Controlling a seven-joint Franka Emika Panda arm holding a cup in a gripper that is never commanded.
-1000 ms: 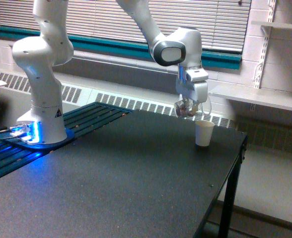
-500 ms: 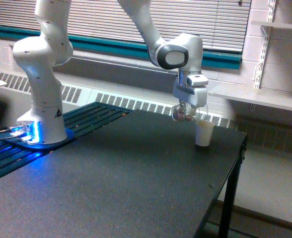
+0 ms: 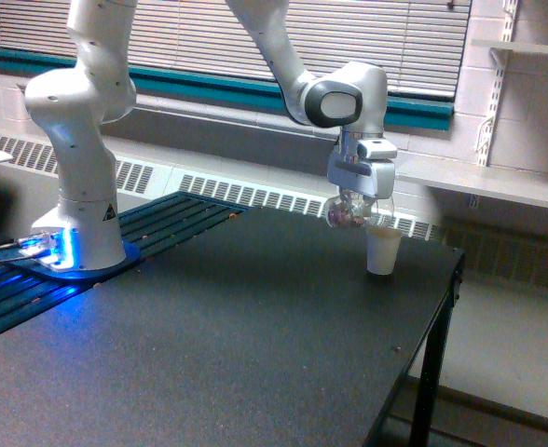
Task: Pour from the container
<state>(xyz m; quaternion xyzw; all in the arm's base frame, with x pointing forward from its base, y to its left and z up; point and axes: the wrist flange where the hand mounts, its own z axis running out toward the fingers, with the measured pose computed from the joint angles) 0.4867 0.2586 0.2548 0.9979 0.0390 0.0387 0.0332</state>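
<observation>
My gripper is shut on the container, a small clear plastic cup with brownish bits showing through its wall. The container hangs tilted in the air, just above and to the exterior view's left of the white paper cup. The paper cup stands upright on the black table, near its far corner on the exterior view's right. Whether anything is falling from the container into the paper cup is too small to tell.
The arm's white base stands on a blue-lit plate at the exterior view's left. The table's edge drops off just beyond the paper cup. A wall shelf and window blinds lie behind.
The gripper with the container shifted slightly toward the exterior view's right, closer to the paper cup, and the container's tilt changed a little. The paper cup has not moved.
</observation>
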